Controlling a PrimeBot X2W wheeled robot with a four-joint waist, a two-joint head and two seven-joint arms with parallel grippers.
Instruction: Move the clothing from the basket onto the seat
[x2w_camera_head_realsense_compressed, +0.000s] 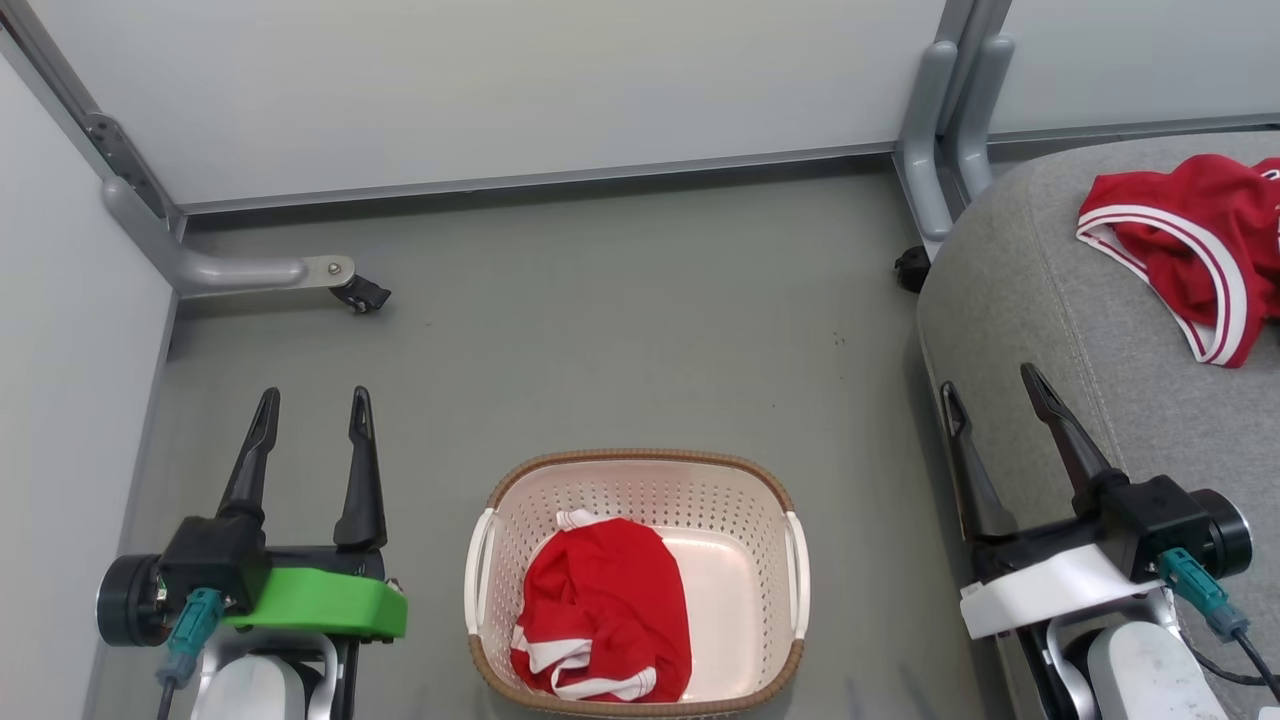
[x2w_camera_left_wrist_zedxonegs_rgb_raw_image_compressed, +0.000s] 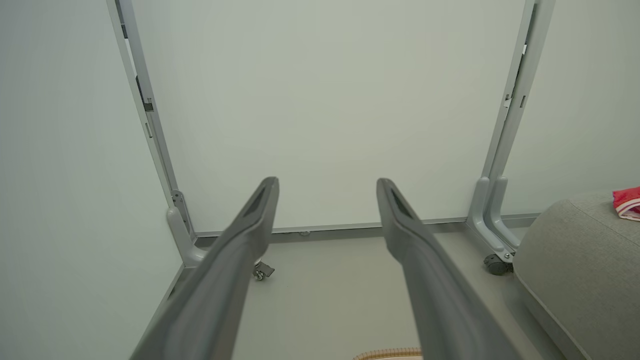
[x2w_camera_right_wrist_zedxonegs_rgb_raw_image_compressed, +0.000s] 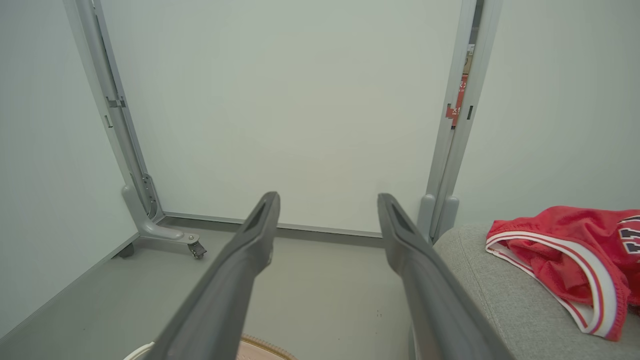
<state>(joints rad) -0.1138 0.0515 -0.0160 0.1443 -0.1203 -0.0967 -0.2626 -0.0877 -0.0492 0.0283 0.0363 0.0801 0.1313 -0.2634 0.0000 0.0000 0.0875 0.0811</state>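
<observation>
Now, left hand (x2w_camera_head_realsense_compressed: 314, 392) spread, right hand (x2w_camera_head_realsense_compressed: 988, 377) spread by seat (x2w_camera_head_realsense_compressed: 1020, 300) edge, basket (x2w_camera_head_realsense_compressed: 640, 455) between

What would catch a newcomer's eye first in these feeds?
Red against grey: one crumpled red garment lies in the cream basket, bottom centre of the head view, and a second red garment lies on the grey seat at upper right. The left gripper and right gripper flank the basket, open and empty.
</observation>
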